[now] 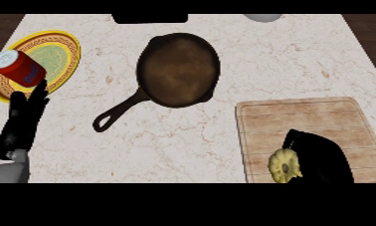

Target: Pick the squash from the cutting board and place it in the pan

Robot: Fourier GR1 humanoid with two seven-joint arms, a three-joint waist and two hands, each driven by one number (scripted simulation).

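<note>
A pale yellow scalloped squash [284, 166] lies at the near edge of the wooden cutting board [301, 115], at the lower right. My right hand [323, 158] rests over the board beside it, its fingers curled round the squash's right side. The dark cast-iron pan [178, 69] sits in the middle of the counter, its handle pointing to the lower left. My left hand [23, 115] stands at the left edge with its fingers straight and upward, holding nothing.
A yellow and green plate [55, 56] lies at the far left with a red can [21, 68] on it. A dark object [149, 18] and a white bowl [263, 17] sit at the counter's back edge.
</note>
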